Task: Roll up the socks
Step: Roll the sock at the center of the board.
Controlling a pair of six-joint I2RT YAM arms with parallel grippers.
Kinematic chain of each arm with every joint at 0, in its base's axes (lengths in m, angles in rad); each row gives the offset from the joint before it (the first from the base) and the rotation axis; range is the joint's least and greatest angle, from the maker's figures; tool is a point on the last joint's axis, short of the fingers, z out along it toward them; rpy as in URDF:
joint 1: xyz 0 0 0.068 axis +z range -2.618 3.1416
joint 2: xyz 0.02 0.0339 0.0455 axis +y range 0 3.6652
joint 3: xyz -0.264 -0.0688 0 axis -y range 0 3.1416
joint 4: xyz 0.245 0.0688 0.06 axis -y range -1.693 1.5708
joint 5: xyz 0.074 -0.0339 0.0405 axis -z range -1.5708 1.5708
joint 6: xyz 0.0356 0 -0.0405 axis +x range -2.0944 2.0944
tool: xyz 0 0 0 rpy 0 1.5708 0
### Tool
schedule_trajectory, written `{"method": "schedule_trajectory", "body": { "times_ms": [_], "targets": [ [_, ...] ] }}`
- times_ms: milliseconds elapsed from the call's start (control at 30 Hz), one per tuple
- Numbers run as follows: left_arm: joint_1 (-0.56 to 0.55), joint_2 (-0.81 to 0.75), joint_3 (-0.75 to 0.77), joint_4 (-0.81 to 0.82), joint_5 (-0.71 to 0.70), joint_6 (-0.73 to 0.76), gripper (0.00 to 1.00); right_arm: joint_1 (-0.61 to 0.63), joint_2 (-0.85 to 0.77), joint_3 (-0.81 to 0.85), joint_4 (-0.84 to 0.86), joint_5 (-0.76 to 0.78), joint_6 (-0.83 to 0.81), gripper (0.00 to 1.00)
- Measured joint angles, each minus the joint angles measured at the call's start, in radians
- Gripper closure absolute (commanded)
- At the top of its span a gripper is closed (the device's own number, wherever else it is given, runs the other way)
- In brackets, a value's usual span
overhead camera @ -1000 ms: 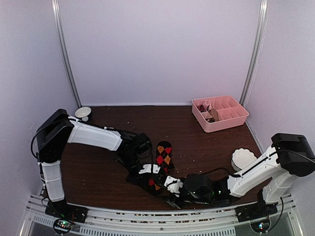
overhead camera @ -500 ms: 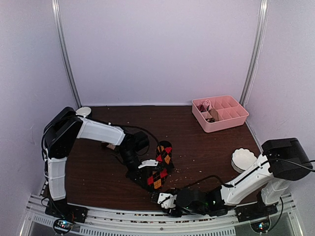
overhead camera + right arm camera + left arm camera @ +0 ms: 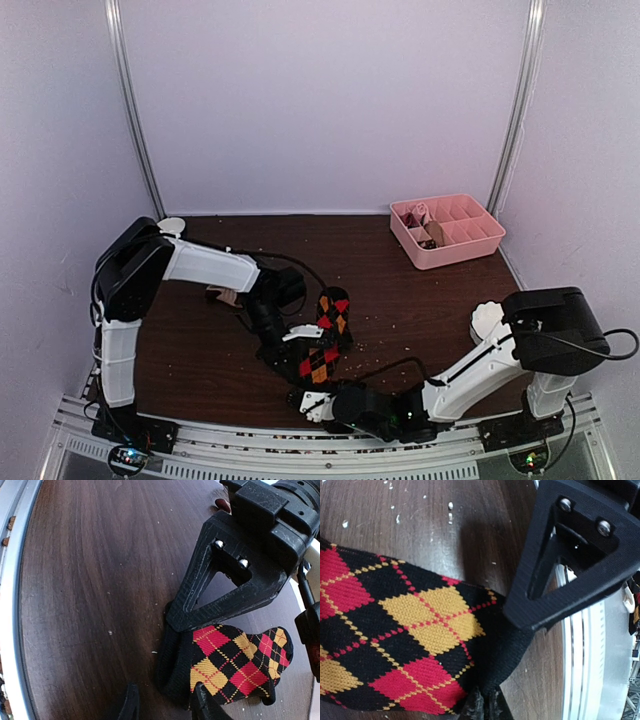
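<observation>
The black argyle sock (image 3: 325, 345) with red and orange diamonds lies stretched on the dark table, also seen in the left wrist view (image 3: 395, 640). My left gripper (image 3: 298, 358) is shut, pinching the sock's plain black cuff (image 3: 512, 645) between its fingertips (image 3: 481, 707). My right gripper (image 3: 312, 403) sits low by the near edge. It is open: one finger (image 3: 126, 705) rests on bare wood and the other finger (image 3: 201, 700) lies over the argyle fabric (image 3: 235, 665), with the cuff edge between them. A tan scrap (image 3: 222, 296) of the other sock peeks out beside the left arm.
A pink divided tray (image 3: 455, 258) stands at the back right. A white bowl (image 3: 487, 318) sits half hidden behind the right arm. A small white cup (image 3: 172, 226) is at the back left. The metal rail (image 3: 300, 440) runs along the near edge.
The right arm has swung left along the near edge and its jaws have narrowed. The left gripper stays shut on the sock and has shifted slightly.
</observation>
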Motion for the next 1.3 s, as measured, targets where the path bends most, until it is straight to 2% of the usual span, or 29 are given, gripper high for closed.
{"method": "schedule_trajectory", "body": {
  "times_ms": [100,233,400,467,500,700,733,767,800,967,1067,1300],
  "targets": [
    [0.006,0.005,0.013,-0.019,-0.002,0.011,0.97,-0.001,0.006,0.008,-0.008,0.01,-0.02,0.7],
    [0.013,0.009,0.024,-0.038,-0.002,0.023,0.97,-0.001,0.029,0.041,-0.028,0.018,-0.058,0.83],
    [0.014,0.01,0.028,-0.059,-0.002,0.034,0.96,-0.001,0.05,0.065,-0.046,0.035,-0.078,0.89],
    [0.014,0.01,0.031,-0.063,-0.001,0.037,0.93,-0.002,0.053,0.069,-0.051,0.038,-0.076,0.96],
    [0.014,0.011,0.032,-0.063,-0.001,0.037,0.89,-0.002,0.056,0.071,-0.053,0.04,-0.077,1.0],
    [0.015,0.006,0.029,-0.062,-0.006,0.05,0.56,-0.021,0.054,0.076,-0.069,0.029,0.015,1.0],
    [0.018,-0.007,0.011,-0.05,-0.006,0.053,0.54,-0.027,0.048,0.072,-0.072,0.018,0.044,1.0],
    [0.021,-0.032,-0.017,-0.032,-0.006,0.053,0.38,-0.035,0.038,0.063,-0.074,0.002,0.077,1.0],
    [0.026,-0.067,-0.054,-0.014,-0.01,0.052,0.32,-0.042,0.025,0.048,-0.074,-0.015,0.109,1.0],
    [0.042,-0.283,-0.216,0.094,-0.022,0.035,0.29,-0.069,-0.05,-0.034,-0.072,-0.113,0.257,1.0],
    [0.037,-0.373,-0.297,0.22,-0.028,0.006,0.29,-0.079,-0.085,-0.076,-0.064,-0.146,0.323,1.0],
    [-0.027,-0.405,-0.452,0.483,-0.098,-0.047,0.35,-0.171,-0.113,-0.093,-0.063,-0.284,0.485,1.0]
  ]
}}
